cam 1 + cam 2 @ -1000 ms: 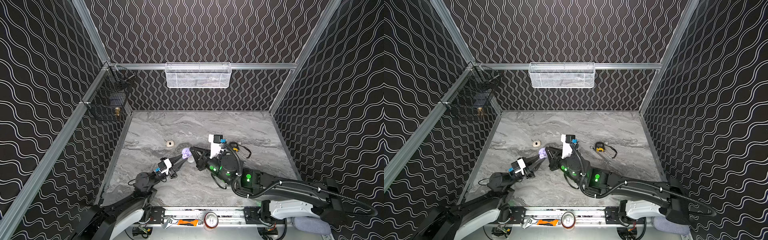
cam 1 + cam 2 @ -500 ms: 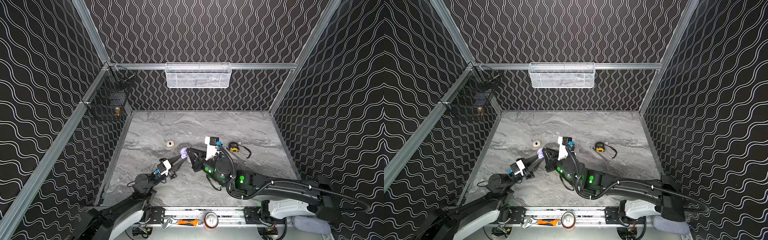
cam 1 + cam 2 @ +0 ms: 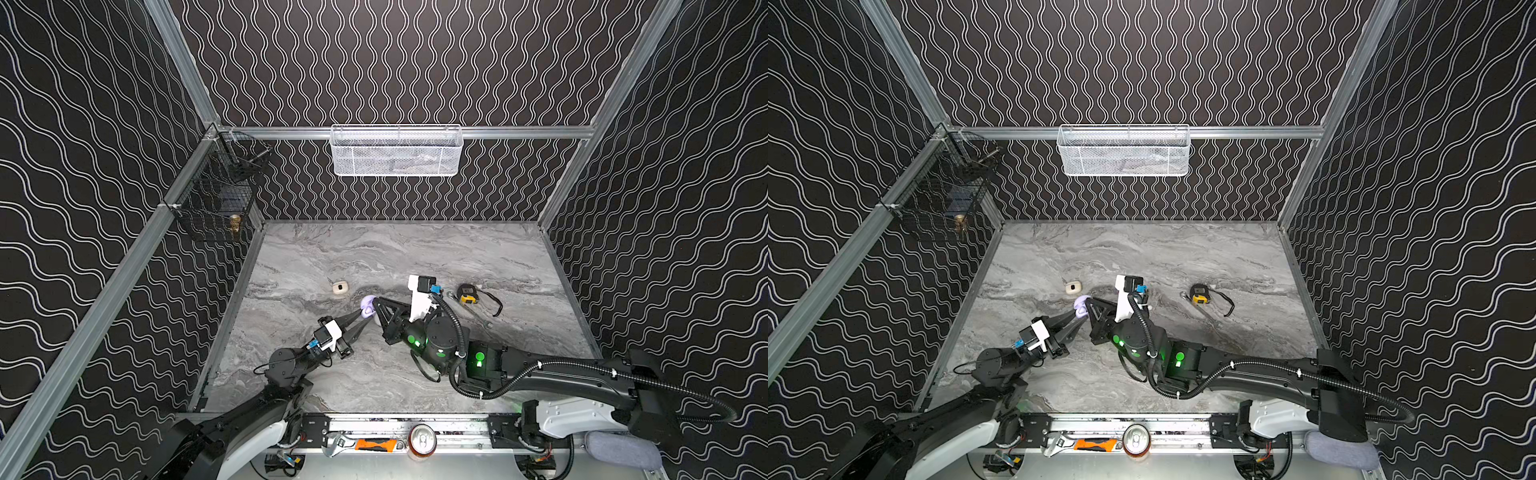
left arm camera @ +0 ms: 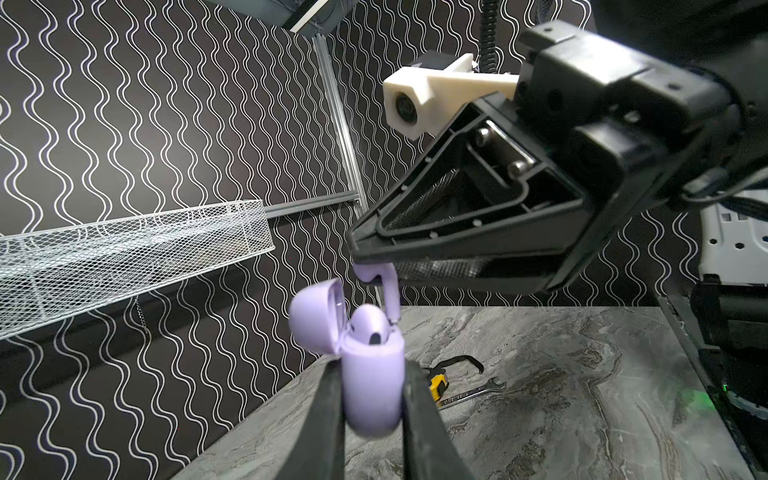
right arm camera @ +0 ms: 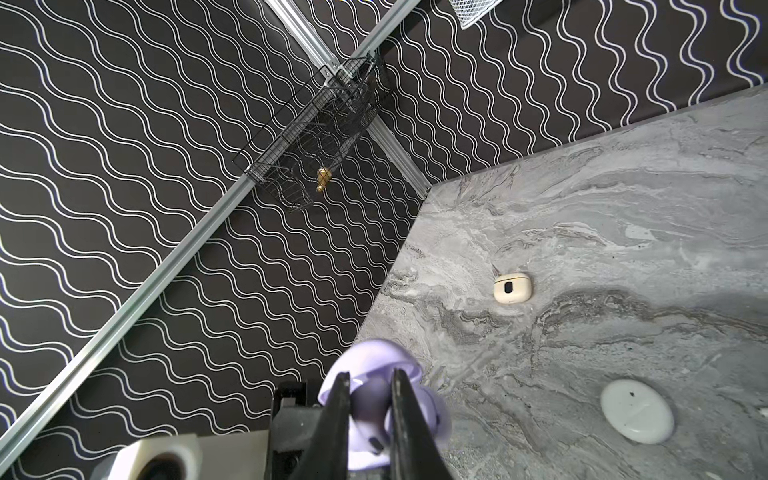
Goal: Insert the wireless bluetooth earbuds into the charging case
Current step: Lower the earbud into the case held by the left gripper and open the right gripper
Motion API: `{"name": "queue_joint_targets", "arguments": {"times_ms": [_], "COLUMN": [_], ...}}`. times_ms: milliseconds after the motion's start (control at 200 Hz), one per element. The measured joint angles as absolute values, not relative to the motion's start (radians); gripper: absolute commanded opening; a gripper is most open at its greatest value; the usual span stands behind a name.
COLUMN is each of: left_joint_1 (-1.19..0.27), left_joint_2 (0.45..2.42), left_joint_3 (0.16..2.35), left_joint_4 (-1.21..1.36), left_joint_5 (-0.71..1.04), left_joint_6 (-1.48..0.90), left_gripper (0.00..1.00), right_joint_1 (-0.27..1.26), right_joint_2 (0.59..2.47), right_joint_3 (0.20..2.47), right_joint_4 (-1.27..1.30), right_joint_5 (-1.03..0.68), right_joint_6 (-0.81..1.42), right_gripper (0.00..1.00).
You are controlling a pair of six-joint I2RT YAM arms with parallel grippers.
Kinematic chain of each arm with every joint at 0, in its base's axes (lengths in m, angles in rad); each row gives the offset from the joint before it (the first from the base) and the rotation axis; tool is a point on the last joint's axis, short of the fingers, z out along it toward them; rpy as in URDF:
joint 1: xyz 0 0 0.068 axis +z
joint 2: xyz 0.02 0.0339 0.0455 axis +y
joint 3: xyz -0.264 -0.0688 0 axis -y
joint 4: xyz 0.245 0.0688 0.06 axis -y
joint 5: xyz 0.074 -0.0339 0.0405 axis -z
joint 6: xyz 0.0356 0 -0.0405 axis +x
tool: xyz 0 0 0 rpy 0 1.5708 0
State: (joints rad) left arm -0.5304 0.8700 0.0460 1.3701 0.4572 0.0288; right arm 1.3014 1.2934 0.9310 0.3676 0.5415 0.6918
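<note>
Robot arms meet over a lilac charging case [image 4: 374, 399], clamped by its body between the jaws of the left gripper [image 4: 372, 376], with the lid [image 4: 313, 309] flipped open past the fingertips. The right gripper [image 4: 359, 257], jaws pinched on a lilac earbud [image 4: 386, 284], holds it just above the case. The stem points down at the open mouth, beside a second earbud [image 4: 368, 326] already seated. A cream case [image 5: 512, 287] lies on the marble table [image 5: 623, 208], well ahead of the right jaws.
</note>
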Motion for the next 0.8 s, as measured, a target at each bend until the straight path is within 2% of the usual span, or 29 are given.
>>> {"name": "queue_joint_targets", "arguments": {"times_ms": [796], "left_joint_1": [-0.537], "left_joint_2": [0.845], "left_joint_3": [0.041], "left_joint_4": [1.335], "left_joint_5": [0.45], "left_joint_6": [0.032], "left_gripper": [0.0], "right_joint_1": [1.302], "right_joint_2": [1.324], "right_joint_3": [0.942], "right_joint_4": [0.364], "right_joint_5": [0.563], "right_joint_6": [0.723], "right_gripper": [0.04]}}
